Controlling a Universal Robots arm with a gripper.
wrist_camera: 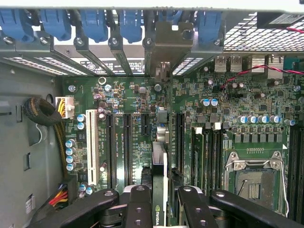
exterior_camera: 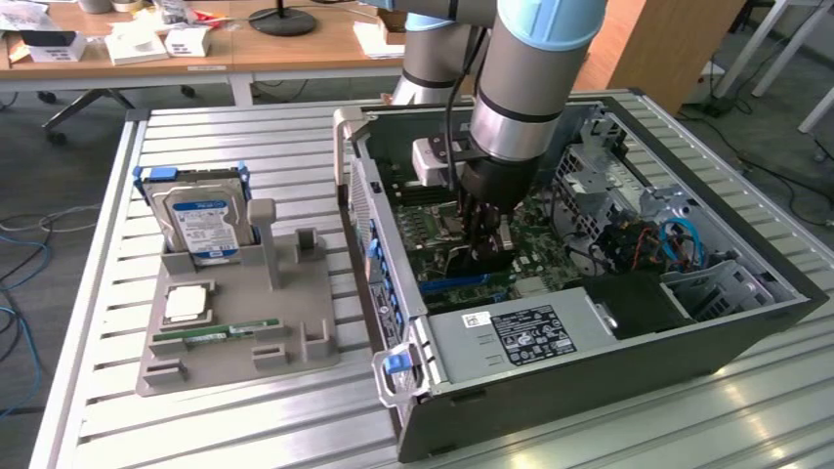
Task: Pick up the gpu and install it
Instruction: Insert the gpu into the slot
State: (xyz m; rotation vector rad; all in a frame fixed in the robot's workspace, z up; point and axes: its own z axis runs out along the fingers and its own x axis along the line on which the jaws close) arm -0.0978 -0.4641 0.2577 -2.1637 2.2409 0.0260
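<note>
A slatted metal table (exterior_camera: 261, 410) carries an open computer case (exterior_camera: 729, 337) lying on its side, with its inside facing up. The robot arm (exterior_camera: 534, 68) comes down from above into the middle of the case, over the green motherboard (wrist_camera: 228, 95). At the near end of the case sits a grey power supply (exterior_camera: 515, 332) with a printed label.

On the exterior view's left, well apart from the case, a grey parts holder (exterior_camera: 229, 366) lies on the table. A silver hard drive (exterior_camera: 202, 225) with a blue and white label stands upright at its far end. A square processor chip (exterior_camera: 187, 303) and a narrow green memory stick (exterior_camera: 215, 335) lie nearer.

The gripper (wrist_camera: 161, 190) is closed narrowly on the gpu (wrist_camera: 157, 213), one black finger (wrist_camera: 140, 204) on each flat face. The thin dark card is seen edge-on, standing upright above the motherboard. It lies between the long black expansion slots (wrist_camera: 110, 147) and the memory slots (wrist_camera: 197, 156) beside the processor socket (wrist_camera: 254, 178). Whether its lower edge is seated in a slot cannot be told. In the exterior view the gripper (exterior_camera: 485, 234) and card (exterior_camera: 476, 262) are low inside the case, close to the board.
</note>
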